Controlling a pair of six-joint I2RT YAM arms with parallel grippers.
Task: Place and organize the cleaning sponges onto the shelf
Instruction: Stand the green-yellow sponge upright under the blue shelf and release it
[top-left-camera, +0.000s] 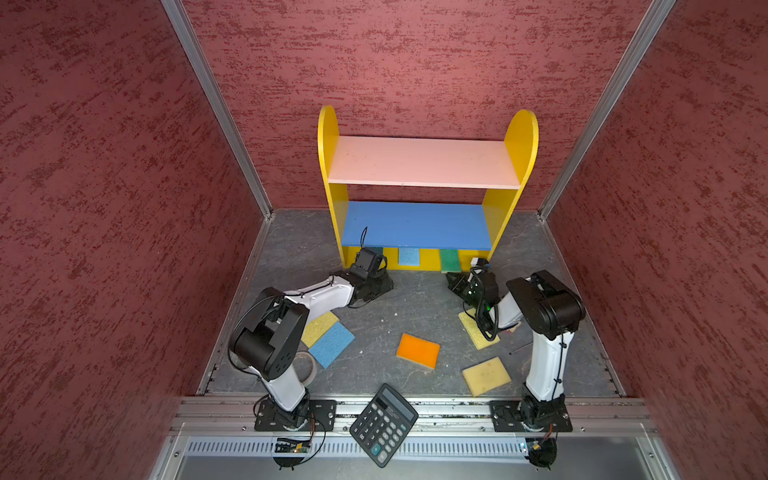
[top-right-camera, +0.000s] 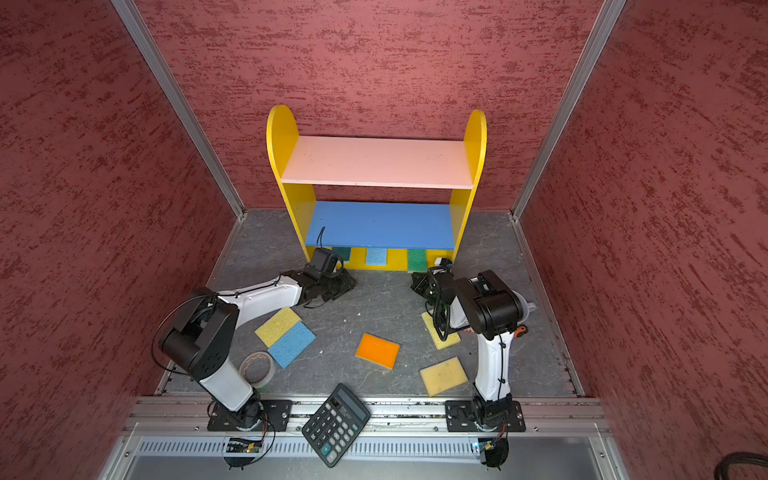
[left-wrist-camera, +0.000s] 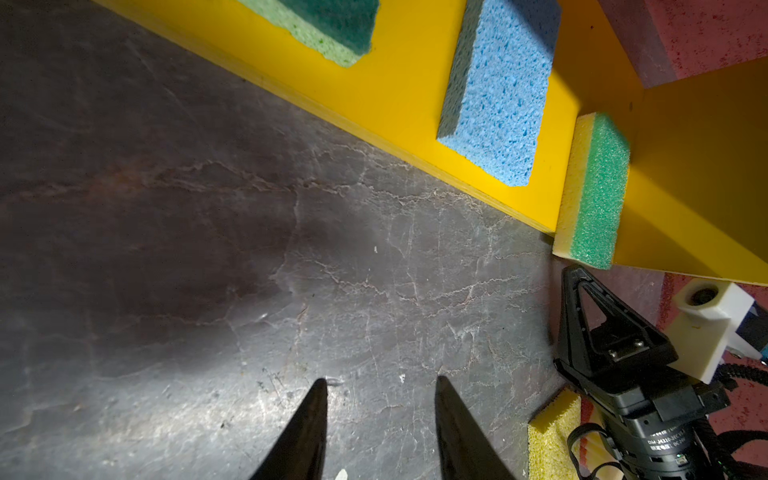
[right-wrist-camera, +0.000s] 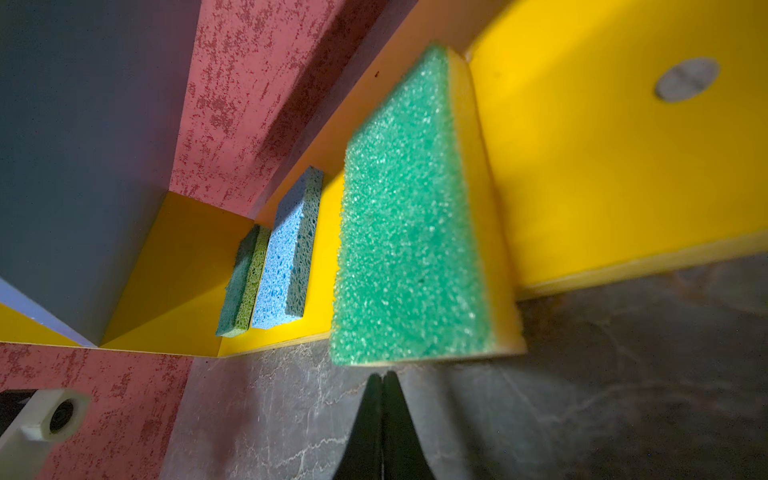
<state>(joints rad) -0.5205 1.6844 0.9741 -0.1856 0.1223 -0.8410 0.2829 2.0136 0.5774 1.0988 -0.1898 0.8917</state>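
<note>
A: Largest thing first?
B: Three-tier shelf (top-left-camera: 328, 137) at the back of the dark bench (top-left-camera: 407, 299); pink and blue boards bare, three sponges on the yellow bottom board. Probably light: liable to slide or rock if shoved.
A: Out on the bench?
B: Black calculator (top-left-camera: 383, 424) at the front edge and tape roll (top-right-camera: 257, 368) beside the base of the left arm (top-left-camera: 286, 388): not sponges, easy to snag or pick by mistake. Five flat sponges not yet shelved: yellow sponge (top-left-camera: 319, 327) touching blue sponge (top-left-camera: 332, 345), orange sponge (top-left-camera: 418, 351) mid-bench, pale yellow sponge (top-left-camera: 486, 376) nearer the front, half-hidden yellow sponge (top-left-camera: 470, 330) under the right arm (top-left-camera: 544, 365). Risk of lifting the touching pair together, or of sweeping the hidden one aside.
A: Already shelved?
B: From the left: dark green sponge (top-right-camera: 341, 252), light blue sponge (top-left-camera: 409, 256), then green-topped sponge (right-wrist-camera: 415, 208) at the board's right end, overhanging the front edge. Likeliest to drop back onto the bench if bumped.
A: End effectors?
B: Closed on nothing: right end effector (right-wrist-camera: 382, 376), tips just beside that overhanging sponge; contact unclear. Off-centre push apt to twist rather than seat. Partly open and empty: left end effector (left-wrist-camera: 380, 382), low over bare bench before the shelf's left end; near enough to clip the board when turning.
</note>
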